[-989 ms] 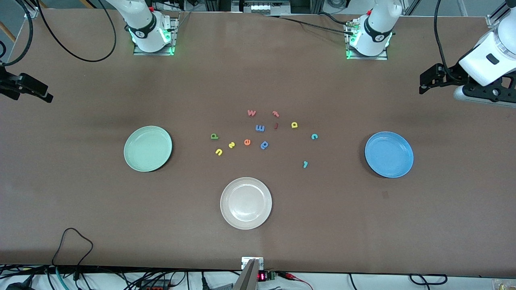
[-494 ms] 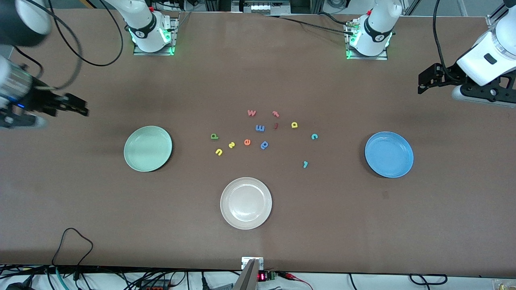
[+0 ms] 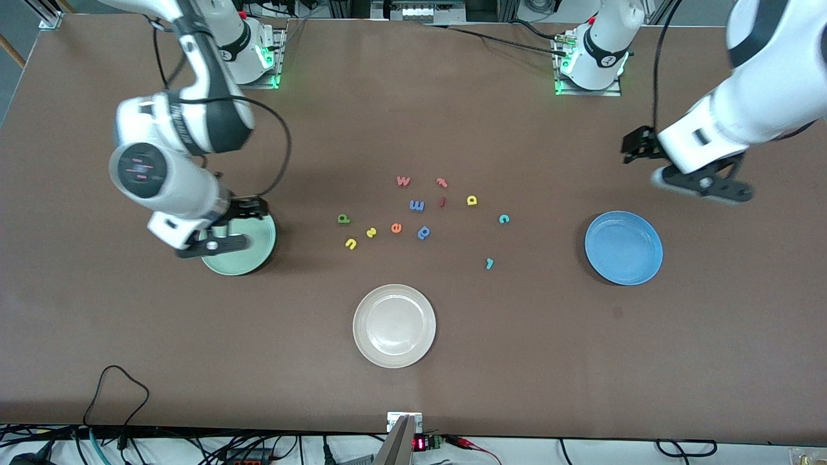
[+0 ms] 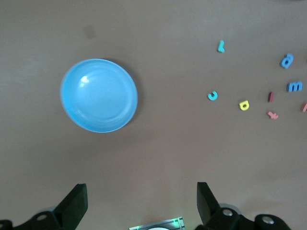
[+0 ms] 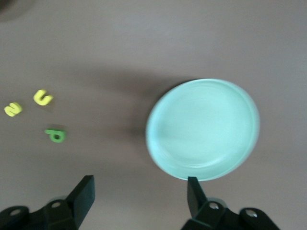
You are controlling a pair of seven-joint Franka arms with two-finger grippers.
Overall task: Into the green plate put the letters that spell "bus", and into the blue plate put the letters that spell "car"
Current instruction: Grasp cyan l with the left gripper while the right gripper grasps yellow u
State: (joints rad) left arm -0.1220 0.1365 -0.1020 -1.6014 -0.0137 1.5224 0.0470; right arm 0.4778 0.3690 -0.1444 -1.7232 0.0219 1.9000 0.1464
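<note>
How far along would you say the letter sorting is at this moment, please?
Nothing is sorted yet: the green plate and the blue plate hold no letters. The green b, yellow u, yellow s, teal c, yellow a and teal r all lie on the table. The right gripper hangs open over the green plate; the left gripper is open above the table near the blue plate.

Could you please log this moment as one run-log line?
left gripper: open, above bare table by round bright blue plate | right gripper: open, over round pale mint-green plate | small foam letters: all on table, none plated
</note>
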